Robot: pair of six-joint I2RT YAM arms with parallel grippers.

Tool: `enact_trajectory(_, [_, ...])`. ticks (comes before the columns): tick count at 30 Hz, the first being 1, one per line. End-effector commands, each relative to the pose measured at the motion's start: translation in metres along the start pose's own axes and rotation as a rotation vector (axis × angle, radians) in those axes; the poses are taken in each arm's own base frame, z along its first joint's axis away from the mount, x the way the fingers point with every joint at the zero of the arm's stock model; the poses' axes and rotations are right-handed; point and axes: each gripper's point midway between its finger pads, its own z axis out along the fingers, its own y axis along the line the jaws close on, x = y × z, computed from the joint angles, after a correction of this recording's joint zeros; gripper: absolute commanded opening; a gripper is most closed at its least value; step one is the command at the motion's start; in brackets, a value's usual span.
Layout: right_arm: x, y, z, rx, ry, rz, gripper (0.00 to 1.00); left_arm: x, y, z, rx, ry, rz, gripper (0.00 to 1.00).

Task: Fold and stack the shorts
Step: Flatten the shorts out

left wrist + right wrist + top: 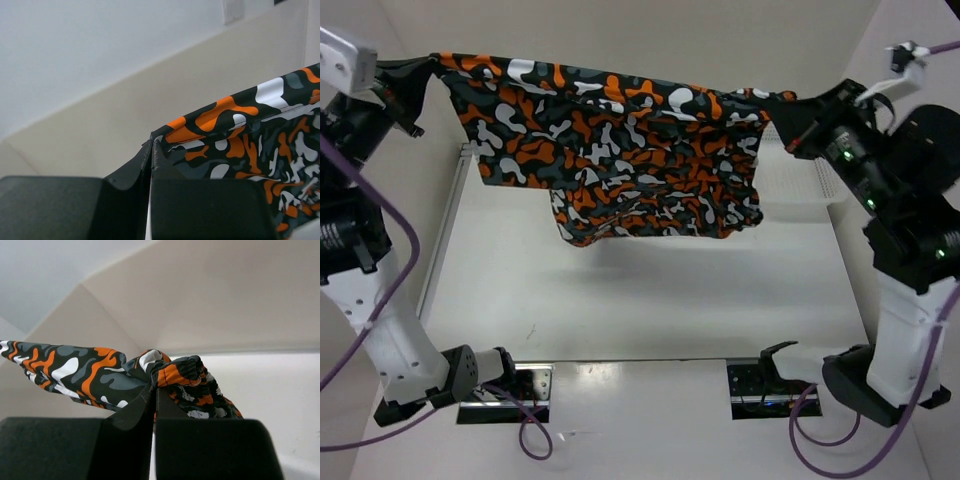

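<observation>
The white desk (pixel 620 300) spreads beneath the camouflage shorts (pixel 620 140). They hang in the air around 12 o'clock of the top view. Their upper edge is stretched from 10 o'clock to 2 o'clock, and the lower part droops free above the desk. I judge they are held taut like this so the fabric opens out flat and can be laid down for a fold. A white mesh basket (pixel 798 185) shows behind the hem near 2 o'clock. The left end effector (pixel 424 70) is clenched on the shorts' left corner, its fingers pressed together with cloth between them. The right end effector (pixel 787 108) pinches the bunched right corner in the same way.
</observation>
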Motion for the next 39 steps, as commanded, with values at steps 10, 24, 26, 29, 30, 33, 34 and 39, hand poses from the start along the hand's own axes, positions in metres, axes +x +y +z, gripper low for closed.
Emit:
enact_trajectory(10, [-0.028,-0.004,-0.065,0.079,-0.111,-0.013,0.00,-0.083,0.014,-0.034,-0.208,-0.140,0.157,0.00])
enact_trajectory(24, [0.126,-0.121,0.082,0.357,0.183,0.014,0.00,0.131,0.073,0.047,-0.113,0.200,-0.144,0.00])
enact_trajectory(26, [0.148,-0.128,0.104,0.343,0.226,0.019,0.00,0.167,0.075,0.051,-0.109,0.250,-0.189,0.00])
enact_trajectory(29, [0.201,-0.155,0.140,0.383,0.353,0.022,0.00,0.227,0.069,0.048,-0.103,0.334,-0.265,0.00])
enact_trajectory(30, [0.231,-0.173,0.151,0.422,0.420,0.021,0.00,0.239,0.067,0.046,-0.102,0.355,-0.285,0.00])
enact_trajectory(33, [0.269,-0.196,0.165,0.461,0.485,0.019,0.00,0.286,0.039,0.046,-0.094,0.465,-0.367,0.00])
enact_trajectory(34, [0.283,-0.205,0.171,0.476,0.510,0.019,0.00,0.295,0.030,0.048,-0.087,0.484,-0.378,0.00])
enact_trajectory(39, [0.301,-0.216,0.172,0.494,0.541,0.018,0.00,0.333,-0.038,0.039,-0.008,0.616,-0.451,0.00])
